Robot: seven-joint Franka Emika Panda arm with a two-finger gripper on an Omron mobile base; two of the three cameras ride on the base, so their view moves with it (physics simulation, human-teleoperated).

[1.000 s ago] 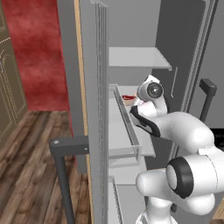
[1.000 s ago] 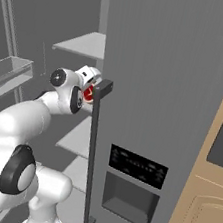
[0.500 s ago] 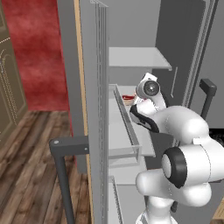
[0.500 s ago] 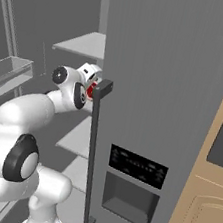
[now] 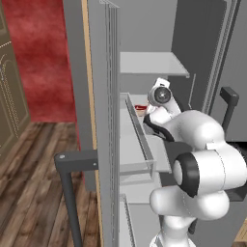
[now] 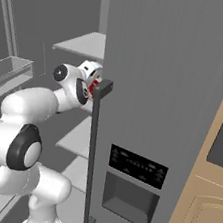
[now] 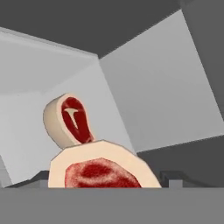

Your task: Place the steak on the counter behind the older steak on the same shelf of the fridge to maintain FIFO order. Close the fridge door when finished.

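Inside the open fridge [image 5: 202, 43], I am reaching over a middle shelf [image 7: 175, 100] with my gripper [image 7: 107, 186] carrying the steak [image 7: 103, 170]: my two fingers are standing fairly wide, one dark tip at each flank of the cut, and it is sitting squarely between them at the bottom of the hand view, so I am judging it clamped rather than loose. The older steak [image 7: 70, 120] is lying deeper on the same pale shelf, beyond the one I am holding. The meat looks light for its thickness, soft and yielding, with moist fat sides likely to slip, so I am favouring a hold across those cream flanks at mid-height, pressing gently. From the left base view, the red cut [image 5: 140, 108] is peeking out just past my wrist, beside the fridge door [image 5: 103, 120].
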